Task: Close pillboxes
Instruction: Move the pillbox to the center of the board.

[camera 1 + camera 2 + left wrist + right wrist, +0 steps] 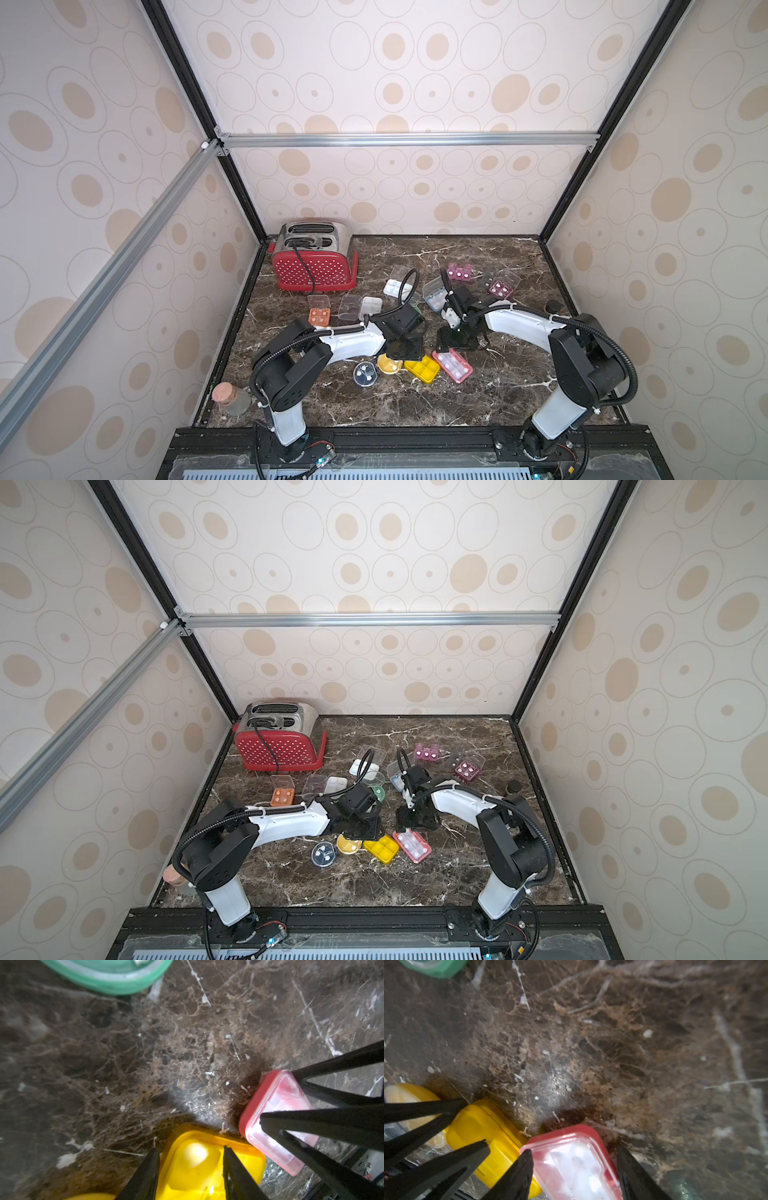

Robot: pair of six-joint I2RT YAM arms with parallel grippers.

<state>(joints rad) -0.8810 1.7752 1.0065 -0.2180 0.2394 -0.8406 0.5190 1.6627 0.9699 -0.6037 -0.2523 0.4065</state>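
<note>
While we reach together:
left gripper (191, 1149) parted over yellow rectangular plastic pillbox (247, 1159); right gripper (574, 1151) astride red clear-lidded pillbox (571, 1169), clamp unclear.

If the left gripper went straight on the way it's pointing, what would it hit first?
Most likely the yellow rectangular plastic pillbox: the left gripper points down at it, jaws apart over one compartment. Remaining gap unclear.

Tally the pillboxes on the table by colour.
Yellow pillboxes: 2
White pillboxes: 2
Red pillbox: 1
Orange pillbox: 1
Green pillbox: 1
Blue pillbox: 1
Pink pillbox: 1
Maroon pillbox: 1
Clear round pillbox: 1
Total in view: 11
</note>
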